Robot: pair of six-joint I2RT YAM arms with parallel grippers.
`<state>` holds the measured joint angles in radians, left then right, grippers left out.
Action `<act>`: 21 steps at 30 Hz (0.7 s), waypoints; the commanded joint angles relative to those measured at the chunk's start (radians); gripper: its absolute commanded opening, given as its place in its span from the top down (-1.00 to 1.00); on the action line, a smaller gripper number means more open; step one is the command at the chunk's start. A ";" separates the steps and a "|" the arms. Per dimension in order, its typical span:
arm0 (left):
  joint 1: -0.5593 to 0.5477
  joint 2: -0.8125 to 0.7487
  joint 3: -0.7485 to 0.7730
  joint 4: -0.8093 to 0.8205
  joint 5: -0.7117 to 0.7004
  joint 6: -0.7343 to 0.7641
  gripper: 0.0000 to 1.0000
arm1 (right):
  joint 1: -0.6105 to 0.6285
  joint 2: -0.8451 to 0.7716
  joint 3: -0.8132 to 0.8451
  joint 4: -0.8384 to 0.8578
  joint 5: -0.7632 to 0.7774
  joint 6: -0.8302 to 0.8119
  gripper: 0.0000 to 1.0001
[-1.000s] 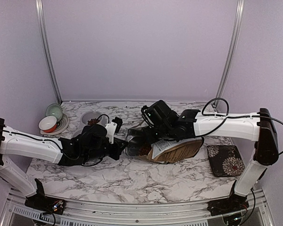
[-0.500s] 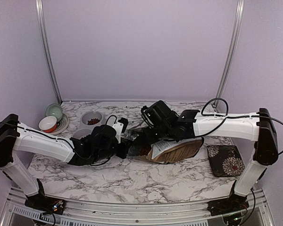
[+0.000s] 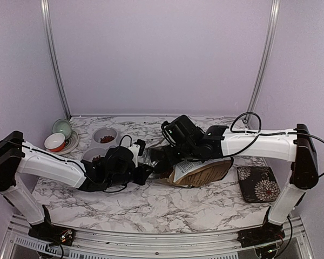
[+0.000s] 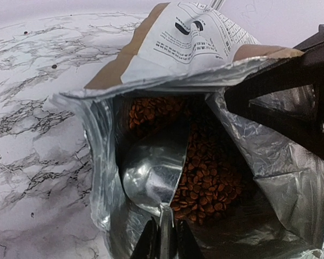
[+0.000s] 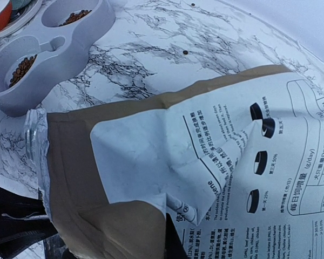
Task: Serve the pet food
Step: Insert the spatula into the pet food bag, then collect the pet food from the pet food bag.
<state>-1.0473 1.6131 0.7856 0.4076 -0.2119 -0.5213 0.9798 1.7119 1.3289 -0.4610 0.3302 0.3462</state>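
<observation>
finding the pet food heaped as small reddish-brown pellets deep inside the opened bag, against its crinkled foil lining. seeing a metal spoon in the bag's mouth, bowl turned partly on edge, right rim touching the pellets, hollow mostly bare and shiny. gripping the spoon's thin handle at the bottom of the left wrist view: left tool, fingers narrow and closed on that handle. pinching the foil rim at the bag's upper right: right tool, clamped on the bag, the mouth spread wide. lying on its side on the marbled worktop, that bag, white printed label up, mouth toward the left arm. noting more pellets in both wells of a grey double feeder, near the bag's mouth on the left half of the worktop. beyond the feeder, near the back left corner, a red-and-white bowl and a green cup on a saucer. well apart on the right, near the right arm's base, a dark flowered pad.
</observation>
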 commanded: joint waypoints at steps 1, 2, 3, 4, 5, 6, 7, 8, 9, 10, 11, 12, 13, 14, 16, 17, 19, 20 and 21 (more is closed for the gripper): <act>-0.009 -0.006 -0.024 0.014 0.058 -0.076 1.00 | -0.004 0.009 0.056 0.002 0.033 -0.006 1.00; -0.010 -0.009 -0.028 0.014 0.062 -0.086 1.00 | -0.004 0.009 0.056 0.002 0.033 -0.006 1.00; -0.010 -0.011 -0.032 0.014 0.068 -0.096 1.00 | -0.004 0.009 0.056 0.001 0.032 -0.005 1.00; -0.010 -0.012 -0.031 0.014 0.078 -0.105 1.00 | -0.003 0.009 0.055 0.000 0.032 -0.004 1.00; -0.010 -0.013 -0.031 0.015 0.088 -0.114 1.00 | -0.003 0.008 0.053 0.000 0.032 -0.003 1.00; -0.010 -0.013 -0.029 0.016 0.095 -0.122 1.00 | -0.004 0.006 0.051 0.001 0.033 -0.001 1.00; -0.010 -0.012 -0.029 0.016 0.103 -0.130 1.00 | -0.003 0.004 0.050 0.001 0.033 0.000 1.00; -0.010 -0.010 -0.027 0.016 0.108 -0.138 1.00 | -0.003 0.002 0.047 0.001 0.032 0.002 1.00; -0.010 -0.010 -0.027 0.016 0.114 -0.145 1.00 | -0.003 0.000 0.046 0.001 0.033 0.004 1.00; -0.010 -0.008 -0.025 0.016 0.120 -0.154 1.00 | -0.003 -0.001 0.043 0.001 0.033 0.005 1.00; -0.010 -0.006 -0.022 0.016 0.128 -0.158 1.00 | -0.003 -0.004 0.040 0.002 0.032 0.006 1.00; -0.010 -0.003 -0.018 0.016 0.140 -0.163 1.00 | -0.003 -0.005 0.038 0.002 0.031 0.005 1.00; -0.010 -0.001 -0.015 0.016 0.152 -0.169 1.00 | -0.003 -0.008 0.037 0.002 0.033 0.007 1.00; -0.010 0.000 -0.012 0.016 0.162 -0.178 1.00 | -0.003 -0.011 0.033 0.002 0.033 0.008 1.00; -0.010 0.001 -0.007 0.017 0.180 -0.200 1.00 | -0.003 -0.015 0.028 0.002 0.034 0.009 1.00; -0.010 -0.002 -0.005 0.017 0.188 -0.211 1.00 | -0.003 -0.017 0.026 0.004 0.034 0.009 1.00; -0.010 -0.006 -0.005 0.021 0.199 -0.232 1.00 | -0.003 -0.022 0.021 0.007 0.034 0.010 1.00; -0.010 -0.008 -0.006 0.022 0.202 -0.245 1.00 | -0.003 -0.024 0.017 0.008 0.034 0.010 1.00; -0.010 -0.010 -0.006 0.023 0.205 -0.256 1.00 | -0.002 -0.025 0.015 0.009 0.033 0.010 1.00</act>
<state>-1.0481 1.6131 0.7670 0.4099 -0.0784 -0.7219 0.9798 1.7168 1.3342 -0.4637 0.3267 0.3473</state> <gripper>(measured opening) 0.109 0.004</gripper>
